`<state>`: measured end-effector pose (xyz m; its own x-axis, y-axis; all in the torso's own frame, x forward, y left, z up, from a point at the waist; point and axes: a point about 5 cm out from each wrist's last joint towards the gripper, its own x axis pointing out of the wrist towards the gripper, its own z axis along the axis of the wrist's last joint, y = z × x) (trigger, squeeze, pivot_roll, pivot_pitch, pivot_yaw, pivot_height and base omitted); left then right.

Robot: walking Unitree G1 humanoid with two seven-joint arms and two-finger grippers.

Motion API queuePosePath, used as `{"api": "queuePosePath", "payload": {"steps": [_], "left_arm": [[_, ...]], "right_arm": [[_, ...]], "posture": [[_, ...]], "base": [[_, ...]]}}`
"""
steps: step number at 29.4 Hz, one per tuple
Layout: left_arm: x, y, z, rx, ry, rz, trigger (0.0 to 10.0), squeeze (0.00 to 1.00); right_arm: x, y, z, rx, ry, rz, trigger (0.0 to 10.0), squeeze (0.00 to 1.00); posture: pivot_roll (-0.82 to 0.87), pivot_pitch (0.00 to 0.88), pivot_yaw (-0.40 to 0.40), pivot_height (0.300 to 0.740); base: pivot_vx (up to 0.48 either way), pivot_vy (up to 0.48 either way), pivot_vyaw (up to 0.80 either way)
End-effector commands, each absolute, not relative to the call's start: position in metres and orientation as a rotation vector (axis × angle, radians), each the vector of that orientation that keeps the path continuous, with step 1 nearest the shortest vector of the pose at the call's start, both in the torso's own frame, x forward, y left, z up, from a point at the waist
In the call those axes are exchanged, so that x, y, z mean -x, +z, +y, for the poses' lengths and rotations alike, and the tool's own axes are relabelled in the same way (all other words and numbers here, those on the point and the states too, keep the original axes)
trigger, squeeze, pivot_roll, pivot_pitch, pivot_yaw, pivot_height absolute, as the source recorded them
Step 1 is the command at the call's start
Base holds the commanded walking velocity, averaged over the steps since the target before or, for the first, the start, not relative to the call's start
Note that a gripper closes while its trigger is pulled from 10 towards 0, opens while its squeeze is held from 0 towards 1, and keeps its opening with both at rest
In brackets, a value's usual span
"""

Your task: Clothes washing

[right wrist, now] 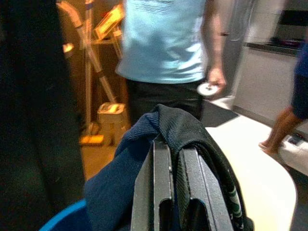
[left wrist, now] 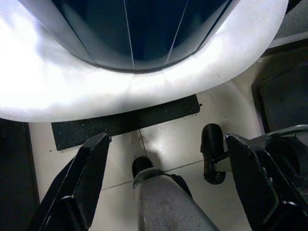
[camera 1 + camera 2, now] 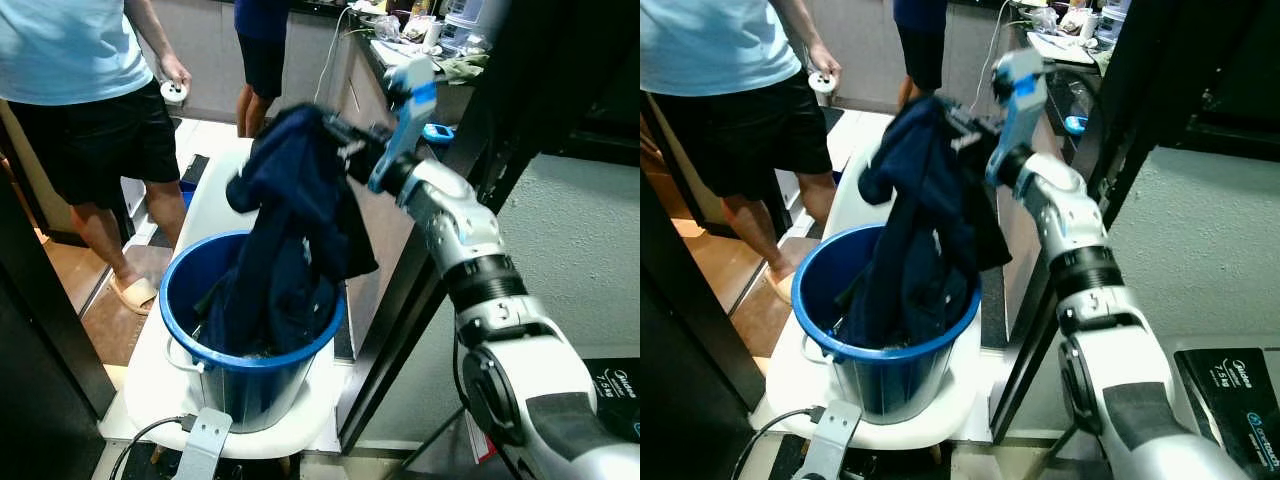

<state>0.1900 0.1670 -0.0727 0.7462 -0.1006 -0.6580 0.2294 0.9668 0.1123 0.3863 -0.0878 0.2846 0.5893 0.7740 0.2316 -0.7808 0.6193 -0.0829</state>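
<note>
Landmark: blue bucket point(image 3: 200, 300), standing on a white surface point(image 3: 150, 385).

Nearest, below the bucket's front rim: a grey bracket with a cable point(image 3: 205, 440) at the white surface's edge.

Left gripper point(image 2: 168, 187): seen in the left wrist view, hanging low beside the white surface, fingers point(image 2: 82, 183) spread wide with nothing between them. Tiled floor and a black mat point(image 2: 125, 120) lie under it.

In the bucket: lower part of a dark navy garment point(image 3: 290, 240), still draped down inside against the far wall. Its upper part is lifted well above the rim.

Above the bucket, to its right: right gripper point(image 3: 340, 140), arm reaching forward from the right. Fingers point(image 1: 163, 178) pressed close together, pinching a fold of the garment, which bunches over the fingertips.

Beyond the bucket, to its left: a person in a light blue shirt and black shorts point(image 3: 90, 120), sandals on, one hand point(image 3: 175, 80) holding a small round white object.

Further beyond the bucket: a second person's legs point(image 3: 260, 70), dark shorts.

Far right of the bucket: a cluttered counter point(image 3: 420, 45).
</note>
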Motion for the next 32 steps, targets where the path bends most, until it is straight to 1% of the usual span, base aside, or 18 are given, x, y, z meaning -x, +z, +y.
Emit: {"api": "queuePosePath", "payload": {"steps": [1, 2, 5, 8, 10, 13, 14, 17, 18, 19, 20, 21, 23, 26, 28, 30, 31, 32], "left_arm": [[-0.184, -0.076, 0.166, -0.203, -0.197, 0.728, 10.0, 0.00], [-0.184, -0.076, 0.166, -0.204, -0.198, 0.729, 10.0, 0.00], [-0.184, -0.076, 0.166, -0.204, -0.198, 0.729, 10.0, 0.00], [-0.183, -0.076, 0.166, -0.205, -0.199, 0.730, 10.0, 0.00], [-0.182, -0.077, 0.167, -0.210, -0.203, 0.733, 10.0, 0.00], [-0.182, -0.077, 0.167, -0.210, -0.203, 0.733, 10.0, 0.00], [-0.181, -0.077, 0.167, -0.213, -0.206, 0.735, 10.0, 0.00], [-0.181, -0.077, 0.167, -0.213, -0.206, 0.735, 10.0, 0.00], [-0.180, -0.078, 0.167, -0.216, -0.210, 0.738, 10.0, 0.00], [-0.180, -0.078, 0.167, -0.216, -0.210, 0.738, 10.0, 0.00], [-0.179, -0.078, 0.166, -0.218, -0.214, 0.740, 10.0, 0.00], [-0.179, -0.078, 0.166, -0.218, -0.214, 0.740, 10.0, 0.00], [-0.178, -0.079, 0.165, -0.222, -0.220, 0.742, 10.0, 0.00], [-0.178, -0.079, 0.165, -0.223, -0.221, 0.743, 10.0, 0.00], [-0.178, -0.079, 0.165, -0.225, -0.224, 0.744, 10.0, 0.00], [-0.178, -0.079, 0.165, -0.226, -0.226, 0.746, 10.0, 0.00], [-0.178, -0.079, 0.165, -0.227, -0.226, 0.746, 10.0, 0.00], [-0.177, -0.079, 0.165, -0.227, -0.228, 0.748, 10.0, 0.00]], "right_arm": [[-0.380, 0.296, -0.085, 0.013, 0.962, -0.316, 0.0, 0.00], [-0.376, 0.292, -0.083, 0.038, 1.008, -0.310, 0.0, 0.00], [-0.376, 0.292, -0.083, 0.038, 1.008, -0.310, 0.0, 0.00], [-0.372, 0.287, -0.080, 0.070, 1.052, -0.299, 0.0, 0.00], [-0.360, 0.263, -0.072, 0.203, 1.168, -0.224, 0.0, 0.00], [-0.360, 0.263, -0.072, 0.203, 1.168, -0.224, 0.0, 0.00], [-0.356, 0.253, -0.068, 0.263, 1.199, -0.191, 0.0, 0.00], [-0.356, 0.253, -0.068, 0.263, 1.199, -0.191, 0.0, 0.00], [-0.353, 0.239, -0.063, 0.336, 1.218, -0.147, 0.0, 0.00], [-0.353, 0.239, -0.063, 0.336, 1.218, -0.147, 0.0, 0.00], [-0.351, 0.226, -0.058, 0.394, 1.225, -0.113, 0.0, 0.00], [-0.351, 0.226, -0.058, 0.394, 1.225, -0.113, 0.0, 0.00], [-0.351, 0.211, -0.056, 0.464, 1.209, -0.058, 0.0, 0.00], [-0.352, 0.208, -0.057, 0.474, 1.200, -0.046, 0.0, 0.00], [-0.354, 0.224, -0.063, 0.342, 1.196, -0.091, 0.0, 0.00], [-0.357, 0.251, -0.071, 0.140, 1.180, -0.181, 0.0, 0.00], [-0.357, 0.258, -0.073, 0.093, 1.174, -0.205, 0.0, 0.00], [-0.361, 0.274, -0.080, -0.010, 1.137, -0.264, 0.0, 0.00]], "posture": [[0.22, 0.000, -0.131, 0.740], [0.22, 0.000, -0.130, 0.740], [0.22, 0.000, -0.130, 0.740], [0.22, 0.000, -0.129, 0.740], [0.22, 0.000, -0.126, 0.740], [0.22, 0.000, -0.126, 0.740], [0.22, 0.000, -0.125, 0.740], [0.22, 0.000, -0.125, 0.740], [0.22, 0.000, -0.123, 0.740], [0.22, 0.000, -0.123, 0.740], [0.22, 0.000, -0.122, 0.740], [0.22, 0.000, -0.122, 0.740], [0.22, 0.000, -0.122, 0.740], [0.22, 0.000, -0.122, 0.740], [0.22, 0.000, -0.120, 0.740], [0.22, 0.000, -0.120, 0.740], [0.22, 0.000, -0.120, 0.740], [0.22, 0.000, -0.117, 0.740]], "base": [[0.000, 0.000, 0.00], [0.000, 0.000, 0.00], [0.000, 0.000, 0.00], [0.000, 0.000, 0.00], [0.000, 0.000, 0.00], [0.000, 0.000, 0.00], [0.000, 0.000, 0.00], [0.000, 0.000, 0.00], [0.000, 0.000, 0.00], [0.000, 0.000, 0.00], [0.000, 0.000, 0.00], [0.000, 0.000, 0.00], [0.000, 0.000, 0.00], [0.000, 0.000, 0.00], [0.000, 0.000, 0.00], [0.000, 0.000, 0.00], [0.000, 0.000, 0.00], [0.000, 0.000, 0.00]]}}
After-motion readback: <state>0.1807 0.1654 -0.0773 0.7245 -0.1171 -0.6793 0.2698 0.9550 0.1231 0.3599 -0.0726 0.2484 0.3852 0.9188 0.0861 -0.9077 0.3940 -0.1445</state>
